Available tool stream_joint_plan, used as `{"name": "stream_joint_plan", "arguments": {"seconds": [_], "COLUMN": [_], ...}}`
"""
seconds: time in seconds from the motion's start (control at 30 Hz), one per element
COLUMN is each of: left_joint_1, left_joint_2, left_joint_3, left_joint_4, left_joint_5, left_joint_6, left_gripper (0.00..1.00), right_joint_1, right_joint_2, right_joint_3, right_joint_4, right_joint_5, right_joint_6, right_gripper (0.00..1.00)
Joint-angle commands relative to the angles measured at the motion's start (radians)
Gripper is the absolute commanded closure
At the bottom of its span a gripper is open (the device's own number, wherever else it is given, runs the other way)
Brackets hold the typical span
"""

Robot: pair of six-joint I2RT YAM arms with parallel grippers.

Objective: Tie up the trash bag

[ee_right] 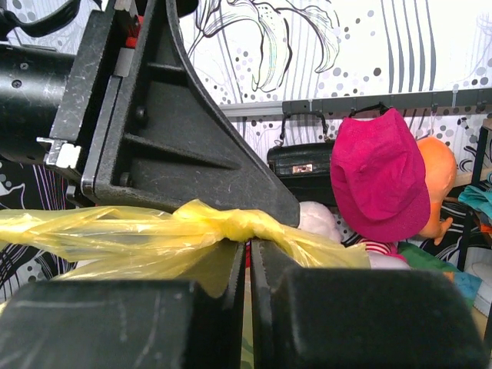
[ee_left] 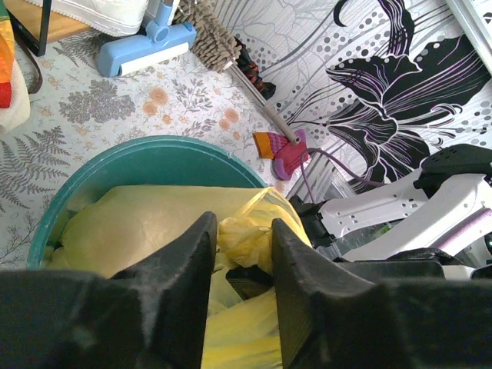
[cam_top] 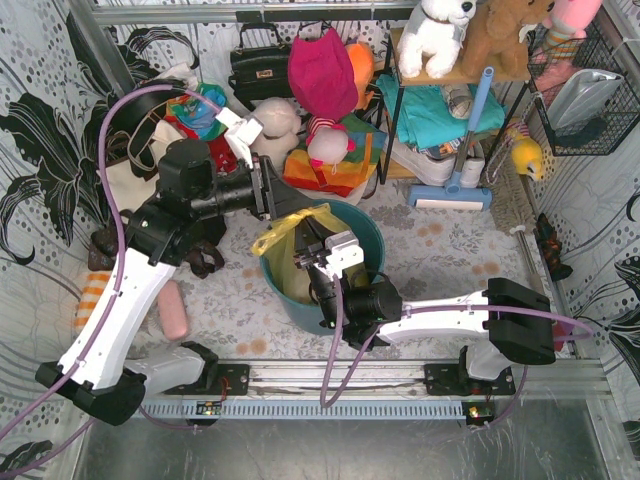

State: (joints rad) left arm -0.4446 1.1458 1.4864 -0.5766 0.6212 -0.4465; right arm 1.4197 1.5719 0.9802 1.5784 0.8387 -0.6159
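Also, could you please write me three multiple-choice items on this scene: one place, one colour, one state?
1. Where does the trash bag sit?
A. on a shelf
B. in the teal bin
C. on the floor

2. What colour is the trash bag?
A. yellow
B. black
C. white

3. How is the right gripper?
A. wide open
B. out of view
C. shut on the trash bag

Answers: 1 B, the bin's rim surrounds it; 2 A, yellow plastic shows in every view; 3 C, its jaws pinch the twisted plastic.
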Motion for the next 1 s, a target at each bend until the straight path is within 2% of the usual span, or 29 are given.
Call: {"name": "stream_joint_plan", "arguments": {"seconds": [0.0,0.43,0.63,0.87,0.97], "left_joint_1": [-0.003,-0.003,-0.003,-0.004,-0.003], "left_joint_2": [0.001,0.001,-0.044,-0.143,-0.152], "left_joint_3": [0.034,0.058,-0.005,-0.181,-0.210], "left_joint_4": [-0.017,0.014,0.159,0.488,0.530], "left_joint_5": [-0.035,-0.018,0.001,0.007,0.010], "left_joint_6": [0.040,0.016,-0.050,-0.180,-0.191], "left_gripper": [0.61,0.95,1.00,1.00,1.00], "right_joint_1": [0.004,0.004,0.004,0.008,0.017], "right_joint_2": [-0.019,-0.020,-0.024,-0.039,-0.055], "right_joint_3": [0.035,0.034,0.026,-0.006,-0.025], "right_joint_4": [0.117,0.117,0.119,0.121,0.121], "right_joint_5": [0.000,-0.001,0.003,-0.004,-0.006], "right_joint_6": [-0.013,-0.014,-0.009,0.031,0.047], "right_gripper": [0.95,0.95,0.95,0.95,0.95]}}
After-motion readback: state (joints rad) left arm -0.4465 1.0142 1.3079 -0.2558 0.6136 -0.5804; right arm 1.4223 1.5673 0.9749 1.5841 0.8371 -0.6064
